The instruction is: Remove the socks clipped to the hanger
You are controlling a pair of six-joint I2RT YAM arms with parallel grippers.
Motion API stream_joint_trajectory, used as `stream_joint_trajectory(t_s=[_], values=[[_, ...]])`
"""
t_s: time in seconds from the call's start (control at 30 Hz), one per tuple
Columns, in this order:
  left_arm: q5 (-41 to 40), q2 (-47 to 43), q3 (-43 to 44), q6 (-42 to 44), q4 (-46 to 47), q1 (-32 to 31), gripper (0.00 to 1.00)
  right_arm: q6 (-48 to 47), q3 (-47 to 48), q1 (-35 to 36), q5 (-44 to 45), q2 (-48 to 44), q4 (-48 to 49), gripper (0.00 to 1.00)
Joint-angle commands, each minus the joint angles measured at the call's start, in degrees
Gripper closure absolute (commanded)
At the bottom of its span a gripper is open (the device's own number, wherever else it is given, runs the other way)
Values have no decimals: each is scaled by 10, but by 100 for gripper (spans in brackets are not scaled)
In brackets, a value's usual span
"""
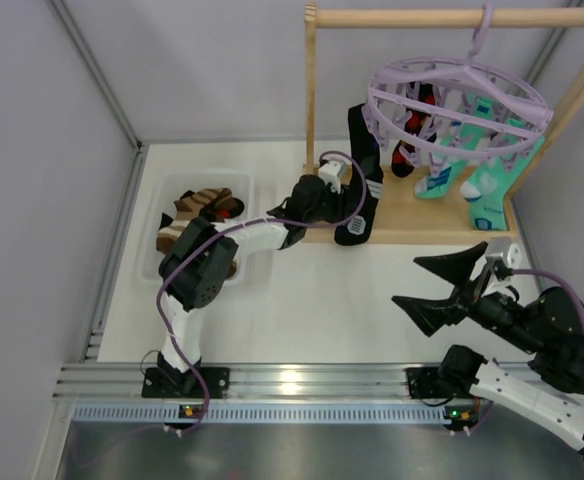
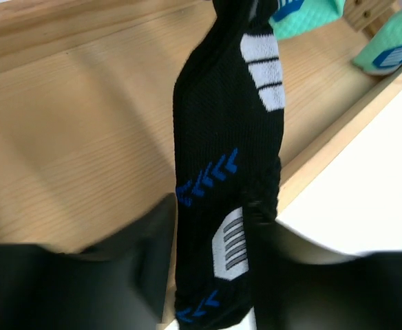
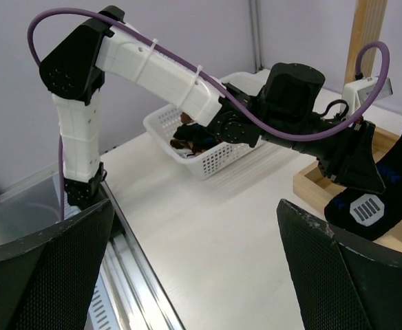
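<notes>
The lilac round hanger hangs by its hook from a wooden rail. A long black sock with blue and white marks hangs from its left side, down to the wooden base. My left gripper has its fingers against both edges of that sock's foot, low near the toe. Turquoise socks and a black sock with red marks hang from other pegs. My right gripper stands wide open over the table, holding nothing.
A white basket with brown and black socks in it sits at the left, behind the left arm. The wooden frame's base and upright post stand at the back. Grey walls close in both sides.
</notes>
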Motion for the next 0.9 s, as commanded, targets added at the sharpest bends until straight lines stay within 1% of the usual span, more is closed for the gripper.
stream_joint_trajectory(t_s=[0.0, 0.03, 0.07, 0.1, 0.13, 0.17, 0.3, 0.33, 0.37, 0.43, 0.47, 0.53, 0.6, 0.67, 0.73, 0.77, 0.8, 0.83, 0.87], values=[[7, -16, 12, -6, 60, -4, 64, -7, 0, -5, -3, -9, 4, 3], [-1, -19, 9, -7, 61, -5, 73, -8, 0, -5, 0, -10, 4, 3], [-8, -25, 5, -8, 61, -11, 85, -8, 0, -5, 3, -13, 1, 3], [-15, -37, -4, -10, 61, -15, 88, -7, 0, -5, 5, -13, 1, 3], [-27, -44, -10, -10, 61, -19, 95, -8, 0, -5, 5, -14, 1, 3], [-41, -52, -17, -9, 61, -29, 100, -4, 0, -5, 22, -14, 1, 3], [-83, -96, -55, -4, 64, -55, 100, 7, 3, -5, 65, -9, -5, 3], [-86, -118, -74, -7, 64, -61, 100, 11, 3, -5, 94, -8, -7, 3], [-123, -129, -89, -10, 63, -72, 100, 20, 4, -5, 111, -5, -10, 3], [-159, -156, -128, -10, 63, -87, 100, 30, 7, -5, 161, -2, -17, 3], [-205, -178, -140, -6, 62, -108, 100, 38, 11, -4, 178, 5, -20, 3], [-240, -200, -164, -4, 63, -132, 100, 45, 17, -5, 217, 15, -25, 3], [-290, -224, -191, -4, 63, -165, 100, 58, 28, -5, 238, 32, -26, 3], [-313, -241, -207, -13, 62, -201, 100, 66, 36, -4, 252, 48, -22, 3], [-359, -248, -209, -3, 61, -228, 100, 67, 49, -5, 255, 55, -20, 3], [-375, -249, -209, 4, 61, -261, 100, 71, 52, -5, 254, 56, -12, 3], [-397, -249, -203, 13, 61, -278, 100, 72, 58, -5, 253, 57, -7, 3], [-437, -247, -198, 34, 61, -298, 100, 73, 61, -5, 256, 57, -5, 3], [-460, -244, -193, 42, 61, -335, 100, 74, 65, -5, 260, 63, -5, 3]])
